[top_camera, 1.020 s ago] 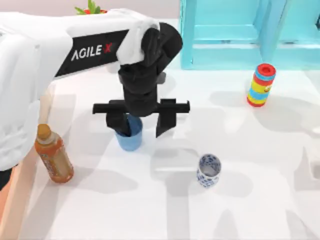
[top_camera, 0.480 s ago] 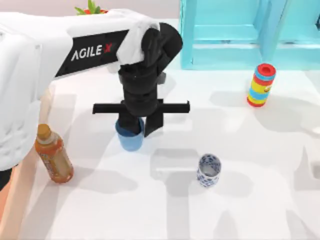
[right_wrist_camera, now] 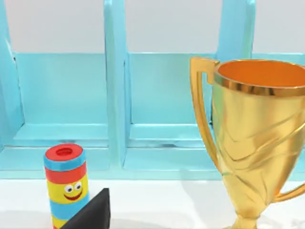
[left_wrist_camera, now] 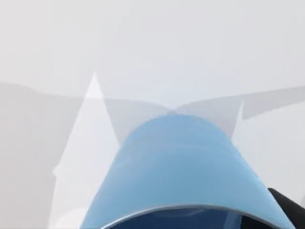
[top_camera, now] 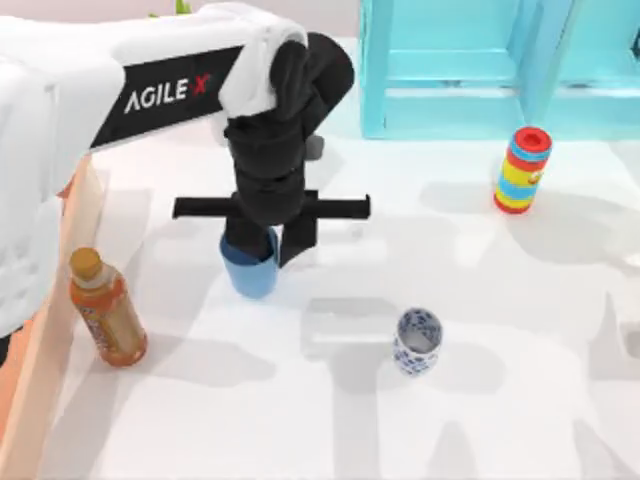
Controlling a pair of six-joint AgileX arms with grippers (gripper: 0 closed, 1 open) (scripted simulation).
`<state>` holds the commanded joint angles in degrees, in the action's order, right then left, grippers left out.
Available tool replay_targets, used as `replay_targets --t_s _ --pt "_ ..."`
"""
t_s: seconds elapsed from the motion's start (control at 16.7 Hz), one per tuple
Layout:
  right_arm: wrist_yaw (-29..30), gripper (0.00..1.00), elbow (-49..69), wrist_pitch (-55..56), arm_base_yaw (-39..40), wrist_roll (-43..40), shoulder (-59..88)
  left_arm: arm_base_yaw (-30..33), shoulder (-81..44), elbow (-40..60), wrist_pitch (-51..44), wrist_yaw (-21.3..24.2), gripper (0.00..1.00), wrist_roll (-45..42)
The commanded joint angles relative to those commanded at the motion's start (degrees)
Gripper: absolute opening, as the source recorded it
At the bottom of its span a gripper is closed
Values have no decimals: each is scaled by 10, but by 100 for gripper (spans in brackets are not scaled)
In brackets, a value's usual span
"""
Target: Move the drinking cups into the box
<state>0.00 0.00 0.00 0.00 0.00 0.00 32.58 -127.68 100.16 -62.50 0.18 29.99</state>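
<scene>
The left gripper was clamped on the blue tumbler's rim, at the floral cup's ten o'clock.

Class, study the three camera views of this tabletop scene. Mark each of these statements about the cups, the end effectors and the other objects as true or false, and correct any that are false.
1. The left end effector is shut on the blue cup. True.
2. The floral cup lies inside the wooden box. False: it stands on the white table, outside the box.
3. The striped cylinder stands upright near the turquoise shelf. True.
4. The brown bottle lies on its side. False: it stands upright.
5. A gold trophy stands before the shelf in the right wrist view. True.
</scene>
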Motion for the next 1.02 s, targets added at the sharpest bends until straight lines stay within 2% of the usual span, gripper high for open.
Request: replay_targets --t_s 0.42,0.78,1.02 --pt "0 100 0 0 0 0 0 -106 113 11 -123 -1 0 -96" --pt "0 100 0 0 0 0 0 -117 121 8 -129 -2 0 -107" --pt "0 100 0 0 0 0 0 -198 167 -31 -134 1 0 -175"
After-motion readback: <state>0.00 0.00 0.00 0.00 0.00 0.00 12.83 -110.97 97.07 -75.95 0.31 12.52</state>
